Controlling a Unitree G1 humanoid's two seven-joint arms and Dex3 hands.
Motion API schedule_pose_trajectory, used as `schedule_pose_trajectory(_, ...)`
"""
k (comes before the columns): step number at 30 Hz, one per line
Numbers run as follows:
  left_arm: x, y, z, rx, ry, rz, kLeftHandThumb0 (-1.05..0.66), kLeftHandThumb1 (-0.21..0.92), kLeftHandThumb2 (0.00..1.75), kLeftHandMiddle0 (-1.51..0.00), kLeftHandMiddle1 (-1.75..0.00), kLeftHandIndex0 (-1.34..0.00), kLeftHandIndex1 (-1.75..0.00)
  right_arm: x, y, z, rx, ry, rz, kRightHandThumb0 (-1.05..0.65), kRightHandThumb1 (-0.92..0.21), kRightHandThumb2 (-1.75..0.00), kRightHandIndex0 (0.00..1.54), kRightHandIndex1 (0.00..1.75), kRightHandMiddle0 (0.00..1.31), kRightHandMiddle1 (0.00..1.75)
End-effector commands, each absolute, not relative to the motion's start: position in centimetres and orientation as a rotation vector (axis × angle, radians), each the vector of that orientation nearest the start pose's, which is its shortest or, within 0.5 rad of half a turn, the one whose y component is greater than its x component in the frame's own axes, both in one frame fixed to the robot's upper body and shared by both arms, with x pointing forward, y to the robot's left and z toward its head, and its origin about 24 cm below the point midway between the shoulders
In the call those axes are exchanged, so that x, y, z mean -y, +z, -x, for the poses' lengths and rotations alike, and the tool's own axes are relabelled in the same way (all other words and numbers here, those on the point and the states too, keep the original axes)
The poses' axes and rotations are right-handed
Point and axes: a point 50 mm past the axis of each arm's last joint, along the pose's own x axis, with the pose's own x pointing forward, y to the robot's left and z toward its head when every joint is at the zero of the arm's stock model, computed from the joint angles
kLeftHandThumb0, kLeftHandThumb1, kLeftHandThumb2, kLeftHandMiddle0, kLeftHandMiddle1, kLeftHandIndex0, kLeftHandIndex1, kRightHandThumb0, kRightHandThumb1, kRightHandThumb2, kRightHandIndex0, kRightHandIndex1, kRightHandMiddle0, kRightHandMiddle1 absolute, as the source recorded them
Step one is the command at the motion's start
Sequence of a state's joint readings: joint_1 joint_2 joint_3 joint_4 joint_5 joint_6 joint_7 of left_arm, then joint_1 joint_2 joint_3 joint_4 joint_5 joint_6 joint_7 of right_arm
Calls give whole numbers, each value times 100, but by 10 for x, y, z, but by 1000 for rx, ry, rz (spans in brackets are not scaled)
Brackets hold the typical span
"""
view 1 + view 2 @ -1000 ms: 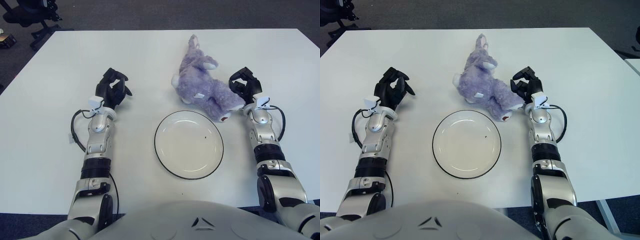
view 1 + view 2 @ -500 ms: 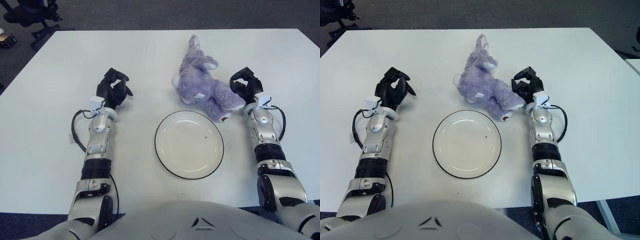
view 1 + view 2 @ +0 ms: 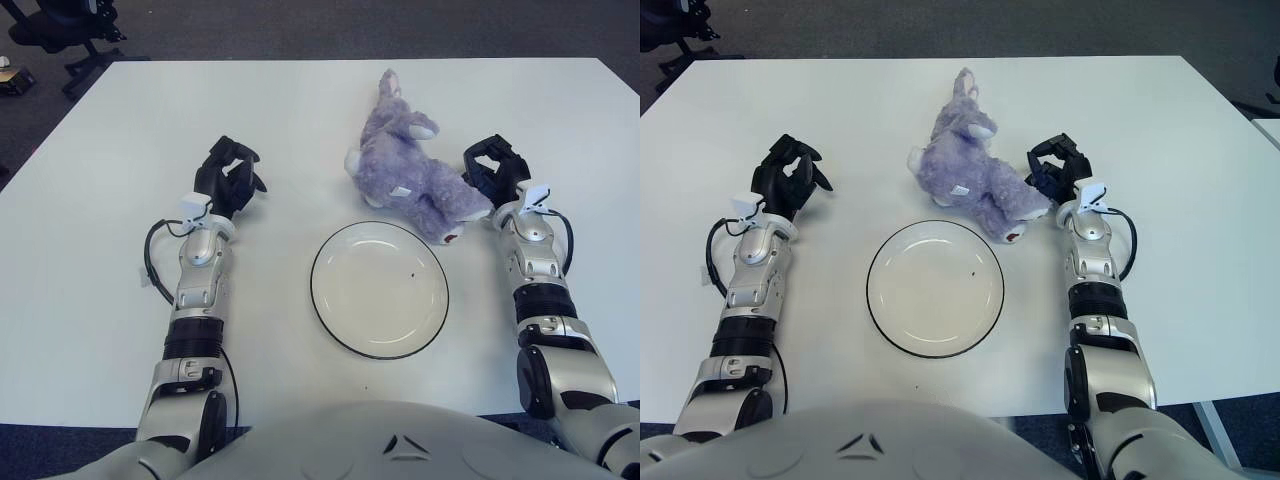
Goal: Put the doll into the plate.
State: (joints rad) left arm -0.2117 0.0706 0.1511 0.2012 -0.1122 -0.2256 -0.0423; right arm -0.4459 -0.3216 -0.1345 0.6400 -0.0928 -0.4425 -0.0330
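Observation:
A purple plush bunny doll (image 3: 410,170) lies on its side on the white table (image 3: 290,110), just beyond the plate's far right rim. The white plate (image 3: 375,300) with a dark rim sits at the table's middle front, with only a tiny dark speck in it. My right hand (image 3: 490,172) hovers right beside the doll's lower end, fingers loosely curled, holding nothing. My left hand (image 3: 228,178) shows to the left of the plate, well away from the doll, its fingers relaxed.
A black office chair (image 3: 60,25) stands on the floor past the table's far left corner. The table's front edge runs just ahead of my torso.
My right hand has shifted slightly to the right, and its wrist has turned a little. The doll, plate and left hand stay where they were.

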Motion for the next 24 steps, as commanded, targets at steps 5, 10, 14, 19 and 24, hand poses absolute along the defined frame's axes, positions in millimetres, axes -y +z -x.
schedule_pose_trajectory(5, -184, 49, -281, 159, 85, 66, -24, 92, 43, -87, -175, -55, -175, 237, 125, -338, 520, -106, 653, -1, -92, -24, 58, 134, 36, 138)
schedule_pose_trajectory(10, -183, 49, -281, 161, 83, 70, -24, 92, 43, -87, -175, -56, -175, 231, 138, -340, 647, -151, 921, -28, -91, -12, 58, 71, 33, 98)
schedule_pose_trajectory(14, -183, 49, -282, 163, 81, 74, -24, 92, 43, -88, -175, -57, -175, 221, 153, -342, 764, -142, 1049, -42, -92, -3, 66, 26, 37, 73)
schedule_pose_trajectory(19, -183, 49, -283, 166, 78, 77, -24, 92, 43, -89, -175, -58, -175, 210, 166, -345, 874, -100, 1173, -45, -92, 0, 69, 13, 39, 68)
schedule_pose_trajectory(24, -184, 49, -283, 167, 76, 84, -24, 92, 43, -89, -175, -58, -175, 203, 176, -348, 910, -43, 1255, -45, -91, 0, 71, 7, 41, 60)
